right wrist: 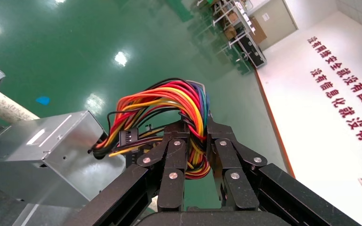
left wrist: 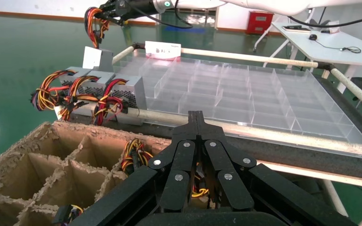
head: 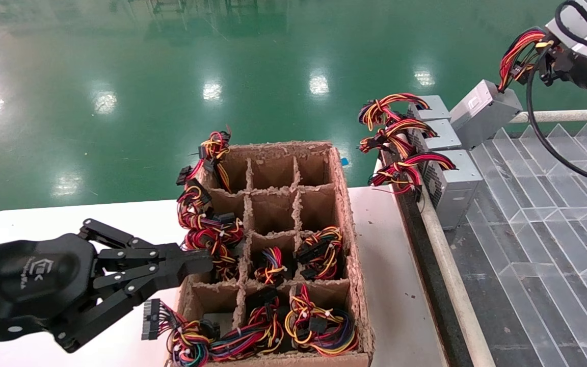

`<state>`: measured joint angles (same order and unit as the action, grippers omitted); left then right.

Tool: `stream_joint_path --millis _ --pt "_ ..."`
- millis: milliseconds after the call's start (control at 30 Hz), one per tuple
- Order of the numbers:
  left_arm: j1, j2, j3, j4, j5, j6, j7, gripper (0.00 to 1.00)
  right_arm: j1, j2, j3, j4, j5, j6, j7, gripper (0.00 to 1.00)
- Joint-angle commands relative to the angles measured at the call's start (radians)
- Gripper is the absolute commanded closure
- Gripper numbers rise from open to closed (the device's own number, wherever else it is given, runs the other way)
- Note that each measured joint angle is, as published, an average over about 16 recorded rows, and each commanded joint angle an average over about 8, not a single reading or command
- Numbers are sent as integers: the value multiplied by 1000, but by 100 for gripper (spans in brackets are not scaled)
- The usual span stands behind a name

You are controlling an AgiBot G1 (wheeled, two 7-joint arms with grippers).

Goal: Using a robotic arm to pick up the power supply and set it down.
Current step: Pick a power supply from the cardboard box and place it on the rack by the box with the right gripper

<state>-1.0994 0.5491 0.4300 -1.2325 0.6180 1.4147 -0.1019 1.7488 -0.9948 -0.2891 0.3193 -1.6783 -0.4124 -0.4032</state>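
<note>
Right gripper (right wrist: 195, 141): clenched on the wire bundle (right wrist: 169, 103) of the power supply (head: 484, 112).
Power supply: hanging tilted over the clear tray's (head: 553, 204) far edge, beside three alike boxes (head: 449, 178).
Left gripper (head: 207, 260): clenched, at the cardboard crate's (head: 344, 204) left side.

Four power supplies (head: 484, 109) — one carton (head: 347, 214), two grippers (head: 199, 262)

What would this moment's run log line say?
right gripper: shut on wire bundle, power supply hanging tilted above clear tray | left gripper: shut, idle at cardboard divider box
</note>
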Motion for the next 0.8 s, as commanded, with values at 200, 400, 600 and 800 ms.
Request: stream_joint_path --millis 200,400,600,800 --pt "0 0 0 0 0 0 0 100 0 -2 7 -13 9 18 -37 100" --pt "0 0 0 0 0 0 0 100 -1 1 12 -16 18 18 -62 100" --pt "0 0 0 0 0 0 0 100 -2 7 16 -20 26 5 -88 100" --pt "0 0 0 0 0 0 0 100 -7 6 24 -19 45 -22 -123 100"
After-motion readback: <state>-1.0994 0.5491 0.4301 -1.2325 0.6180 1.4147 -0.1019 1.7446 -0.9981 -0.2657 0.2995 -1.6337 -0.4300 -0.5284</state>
